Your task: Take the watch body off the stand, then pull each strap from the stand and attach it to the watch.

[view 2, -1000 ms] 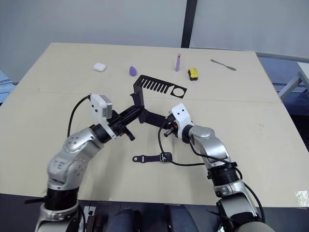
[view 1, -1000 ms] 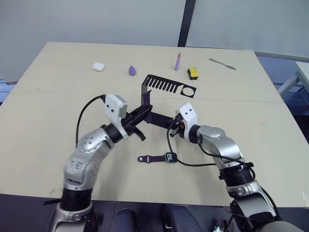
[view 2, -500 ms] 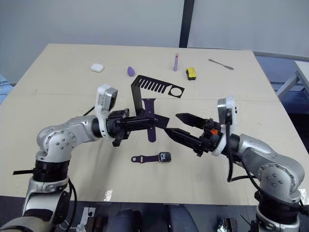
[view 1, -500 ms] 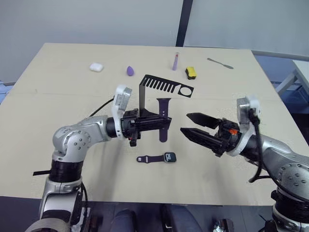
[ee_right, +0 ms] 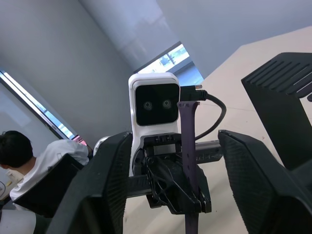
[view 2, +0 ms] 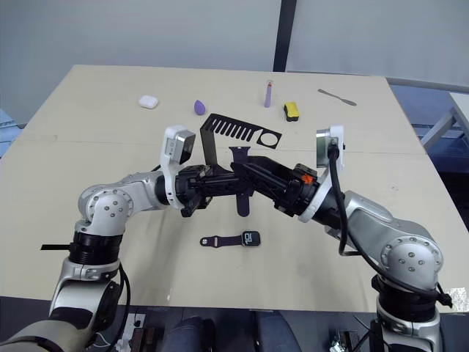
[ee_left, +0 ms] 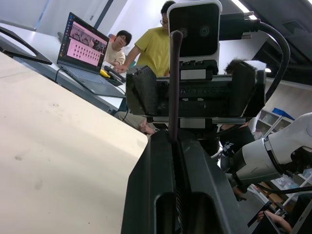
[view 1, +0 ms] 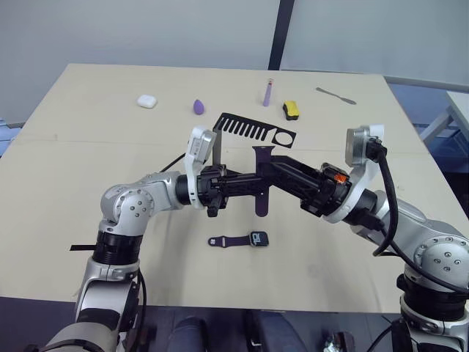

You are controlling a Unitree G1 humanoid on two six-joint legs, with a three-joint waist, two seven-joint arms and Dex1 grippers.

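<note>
My left gripper point(view 1: 253, 183) is shut on a dark strap point(view 1: 260, 192), holding it upright above the table's middle. My right gripper point(view 1: 268, 174) reaches in from the right, open, with one finger point(ee_right: 105, 190) on each side of that strap point(ee_right: 187, 146) and not touching it. The watch body point(view 1: 258, 237) lies flat on the table below, screen up, with another dark strap point(view 1: 223, 240) joined to its left side. The black stand point(view 1: 253, 132) stands just behind the grippers with its slotted top arm pointing right.
Along the table's far side lie a white case point(view 1: 148, 101), a purple teardrop piece point(view 1: 198, 106), a purple tube point(view 1: 267, 93), a yellow-and-black block point(view 1: 292, 110) and a metal tool point(view 1: 336, 96). People sit by a laptop point(ee_left: 85, 48) off the table.
The left gripper has lifted the strap away from the stand and carried it right. The right gripper opened, swung out to the right, then came back in around the strap.
</note>
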